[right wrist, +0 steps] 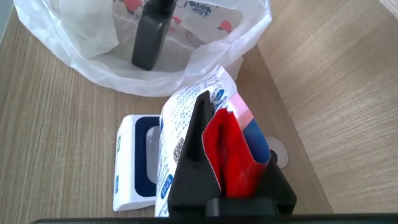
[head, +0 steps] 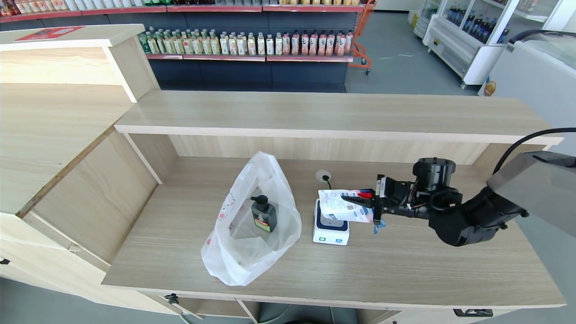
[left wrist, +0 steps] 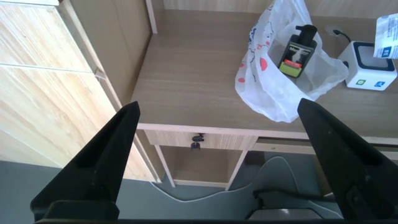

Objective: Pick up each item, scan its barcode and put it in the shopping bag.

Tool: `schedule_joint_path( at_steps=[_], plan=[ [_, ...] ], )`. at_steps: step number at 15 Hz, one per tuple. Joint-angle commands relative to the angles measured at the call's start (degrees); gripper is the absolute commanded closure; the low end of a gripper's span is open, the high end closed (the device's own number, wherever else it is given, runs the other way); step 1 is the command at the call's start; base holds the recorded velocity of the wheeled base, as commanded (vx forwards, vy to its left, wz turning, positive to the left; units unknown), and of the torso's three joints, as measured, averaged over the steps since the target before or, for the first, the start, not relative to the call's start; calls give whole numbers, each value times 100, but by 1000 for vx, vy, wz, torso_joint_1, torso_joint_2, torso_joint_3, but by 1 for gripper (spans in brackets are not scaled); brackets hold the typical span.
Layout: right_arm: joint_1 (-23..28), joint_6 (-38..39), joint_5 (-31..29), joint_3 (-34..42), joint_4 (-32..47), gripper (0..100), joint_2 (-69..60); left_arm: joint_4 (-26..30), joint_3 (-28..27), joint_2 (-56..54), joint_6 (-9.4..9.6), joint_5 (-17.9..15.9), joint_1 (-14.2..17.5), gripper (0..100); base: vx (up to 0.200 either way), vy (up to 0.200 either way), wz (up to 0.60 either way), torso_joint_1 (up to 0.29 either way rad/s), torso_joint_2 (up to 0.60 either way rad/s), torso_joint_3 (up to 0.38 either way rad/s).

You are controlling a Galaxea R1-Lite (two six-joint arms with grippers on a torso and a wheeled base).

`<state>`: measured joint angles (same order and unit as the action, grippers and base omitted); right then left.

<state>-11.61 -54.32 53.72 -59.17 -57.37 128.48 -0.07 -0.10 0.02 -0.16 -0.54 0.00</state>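
The left gripper (left wrist: 217,107) is held spread and empty before the counter's (head: 360,279) near edge. A bottle (head: 263,215) is stood inside the bag (head: 234,256). Just beside it, a pouch (head: 338,205) is clamped in the right gripper (head: 356,200) over the scanner (head: 330,235).

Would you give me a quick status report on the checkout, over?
Right gripper shut on pouch, over the scanner. Left gripper open, holding nothing. Pump bottle already in shopping bag. Nothing between scanner and bag.
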Motion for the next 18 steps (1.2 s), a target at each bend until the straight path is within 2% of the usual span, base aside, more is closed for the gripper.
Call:
schedule_joint_path(
  at_steps=[1, 5, 14, 16, 18],
  plan=[
    [0, -61, 42, -253, -2, 100, 257, -1, 1, -2, -2, 1, 0, 0, 0, 0, 0, 0, 0, 0],
    [0, -61, 156, -490, -20, 100, 389, -1, 1, -2, -2, 1, 0, 0, 0, 0, 0, 0, 0, 0],
    [-17, -17, 147, -446, 15, 100, 336, -1, 1, -2, -2, 1, 0, 0, 0, 0, 0, 0, 0, 0],
    [-17, 176, 147, -437, 6, 100, 248, -1, 1, -2, -2, 1, 0, 0, 0, 0, 0, 0, 0, 0],
    [-8, 1117, -11, -376, 15, 100, -191, -1, 1, -2, -2, 1, 0, 0, 0, 0, 0, 0, 0, 0]
  ],
)
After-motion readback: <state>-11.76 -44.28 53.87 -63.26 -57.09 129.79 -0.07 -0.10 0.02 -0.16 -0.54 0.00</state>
